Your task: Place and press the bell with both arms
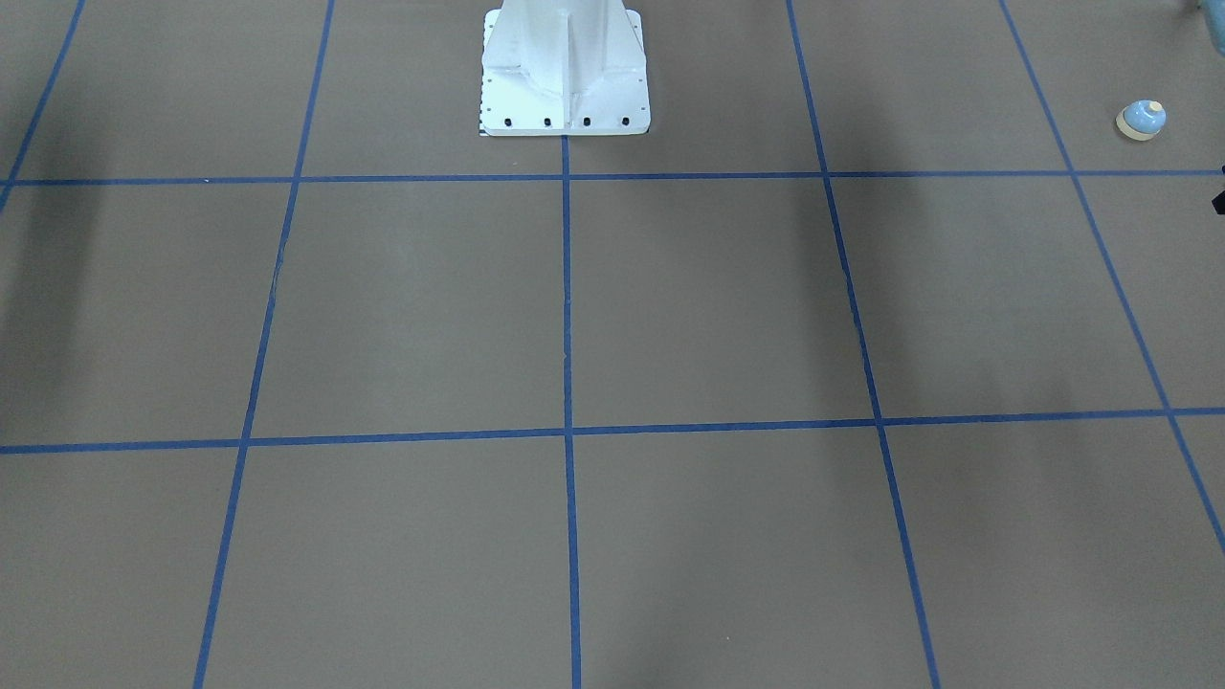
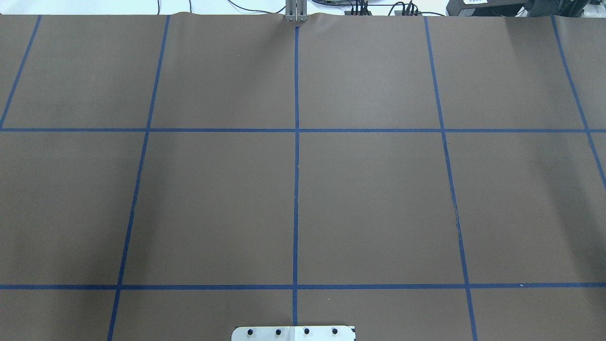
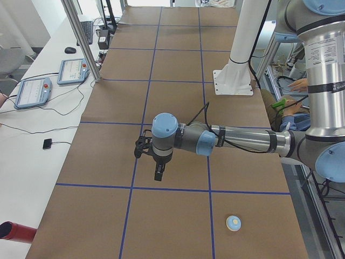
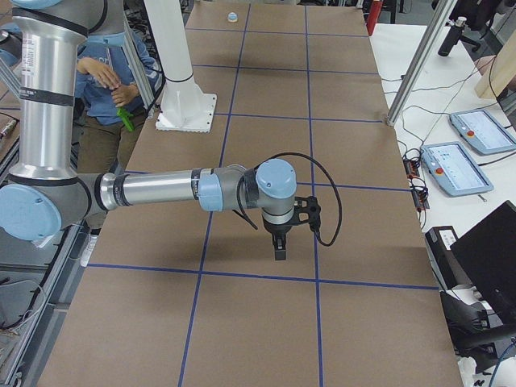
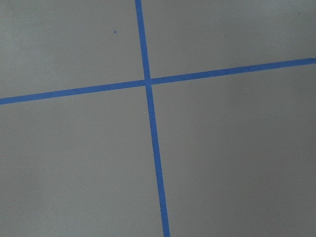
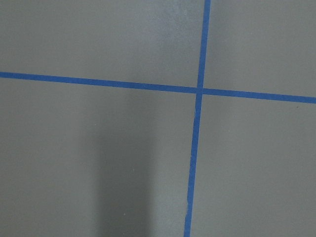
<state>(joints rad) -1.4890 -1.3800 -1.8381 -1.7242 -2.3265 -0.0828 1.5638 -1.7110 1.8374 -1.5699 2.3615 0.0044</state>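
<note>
Silver-tube left arm with grey joints and light-blue caps (image 3: 242, 141) stretched out level, black two-finger left gripper (image 3: 158, 176) hanging straight down; matching right arm (image 4: 153, 189) and black right gripper (image 4: 280, 255) likewise; finger spacing impossible to tell

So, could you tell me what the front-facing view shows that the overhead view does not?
Only the front-facing view shows the bell, upright on the table near that view's upper right edge. Only the overhead view shows cables and a metal post at the table's far edge. Both show the brown table surface with blue tape lines and the white base plate.
</note>
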